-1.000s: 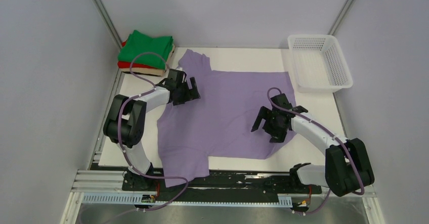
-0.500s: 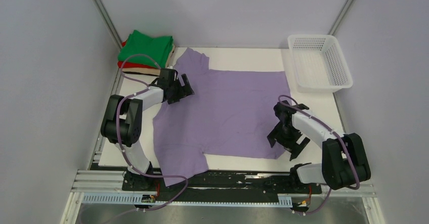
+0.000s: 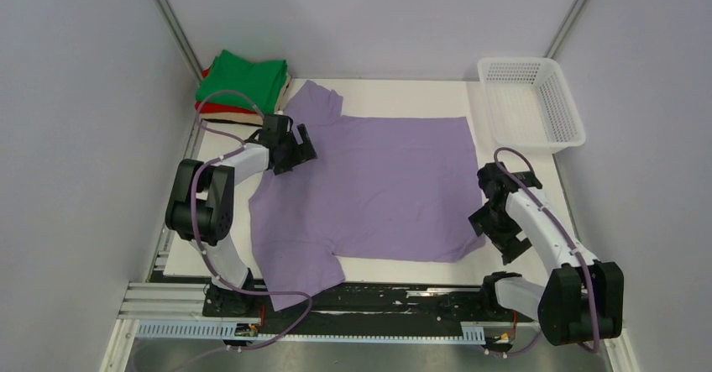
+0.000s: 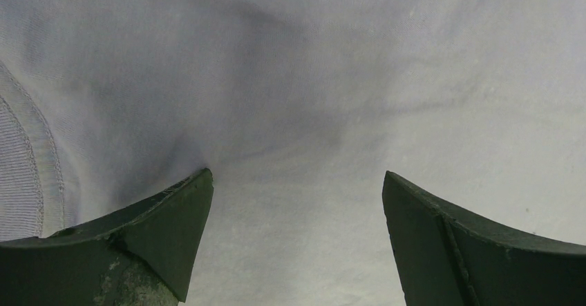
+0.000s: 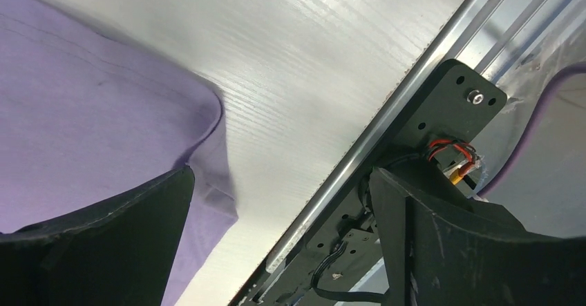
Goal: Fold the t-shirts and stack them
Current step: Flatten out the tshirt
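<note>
Left claw [image 3: 290, 147], jaws apart, rests on the far left part of the large lavender cloth t-shirt [image 3: 378, 187]. Right claw [image 3: 497, 225], also gaping, sits at its near right corner. The shirt lies spread flat, unfolded. A folded green cloth t-shirt [image 3: 243, 78] is already stacked far left.

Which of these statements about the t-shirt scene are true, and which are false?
1. The purple t-shirt lies spread flat on the table. True.
2. The green t-shirt sits in the basket. False: the green t-shirt tops the folded stack, away from the white basket.
3. The left claw is open above purple cloth. True.
4. The right claw is shut on the shirt. False: the right claw is open near its corner.
</note>
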Robot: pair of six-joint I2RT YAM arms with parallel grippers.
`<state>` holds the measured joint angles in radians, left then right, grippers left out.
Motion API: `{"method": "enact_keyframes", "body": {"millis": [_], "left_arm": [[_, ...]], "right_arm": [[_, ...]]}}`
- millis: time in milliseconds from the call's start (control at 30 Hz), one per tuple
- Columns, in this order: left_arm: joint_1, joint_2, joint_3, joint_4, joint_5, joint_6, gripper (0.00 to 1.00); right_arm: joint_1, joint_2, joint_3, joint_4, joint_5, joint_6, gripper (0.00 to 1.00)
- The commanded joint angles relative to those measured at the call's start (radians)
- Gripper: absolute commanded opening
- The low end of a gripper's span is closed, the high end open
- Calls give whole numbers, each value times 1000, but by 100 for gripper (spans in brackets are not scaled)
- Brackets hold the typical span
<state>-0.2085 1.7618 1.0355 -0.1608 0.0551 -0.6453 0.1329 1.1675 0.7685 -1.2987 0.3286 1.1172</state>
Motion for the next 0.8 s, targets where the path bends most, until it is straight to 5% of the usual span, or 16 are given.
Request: {"method": "enact_keyframes", "body": {"millis": [0, 100, 267, 333, 767], "left_arm": [[15, -41, -10, -55, -48, 19, 100], [15, -47, -16, -52, -42, 19, 100], [15, -38, -17, -34, -8, 12, 100], [15, -35, -17, -35, 0, 10, 100], [15, 31, 71, -107, 12, 21, 100]], "right_arm": [[-2, -38, 107, -63, 72, 0, 100], [0, -110, 138, 70, -40, -126, 100], [14, -211, -4, 613, -607, -284, 100], [51, -141, -36, 745, -706, -273, 100], [120, 382, 334, 756, -236, -417, 100]]}}
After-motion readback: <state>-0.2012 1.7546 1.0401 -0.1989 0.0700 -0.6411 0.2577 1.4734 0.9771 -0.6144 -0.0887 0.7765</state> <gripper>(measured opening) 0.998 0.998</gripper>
